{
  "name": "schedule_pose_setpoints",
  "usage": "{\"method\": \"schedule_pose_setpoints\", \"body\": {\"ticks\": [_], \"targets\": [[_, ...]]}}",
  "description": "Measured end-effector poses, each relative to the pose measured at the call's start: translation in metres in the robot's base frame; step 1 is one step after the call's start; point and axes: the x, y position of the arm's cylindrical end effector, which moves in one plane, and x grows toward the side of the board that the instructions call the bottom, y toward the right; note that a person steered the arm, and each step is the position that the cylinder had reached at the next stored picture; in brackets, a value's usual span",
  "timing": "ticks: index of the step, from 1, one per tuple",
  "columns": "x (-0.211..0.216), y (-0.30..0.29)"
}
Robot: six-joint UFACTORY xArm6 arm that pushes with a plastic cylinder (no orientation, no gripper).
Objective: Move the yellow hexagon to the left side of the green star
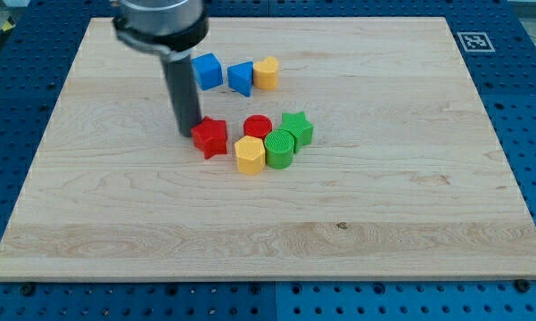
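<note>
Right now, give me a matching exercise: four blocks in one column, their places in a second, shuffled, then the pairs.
Blocks:
1. red star
2. green star
3. yellow hexagon
4. blue cube

Places:
A. nearest the view's top, left end of the upper row
B. touching my tip
C. right end of the cluster
D. bottom of the cluster, left of the green cylinder

Pairs: 1-B, 2-C, 3-D, 4-A

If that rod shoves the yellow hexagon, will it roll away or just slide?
The yellow hexagon sits flat on the wooden board, so it probably slides rather than rolls. It looks like rigid plastic, likely light. It touches the green cylinder, so a push may move both. My tip is beside the red star, not touching the hexagon.
</note>
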Motion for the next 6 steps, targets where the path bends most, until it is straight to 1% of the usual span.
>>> {"method": "schedule_pose_setpoints", "body": {"ticks": [1,2,3,4,5,6], "targets": [[0.019,-0.001],[0.036,0.020],[0.065,0.063],[0.078,0.099],[0.073,0.137],[0.063,0.153]]}}
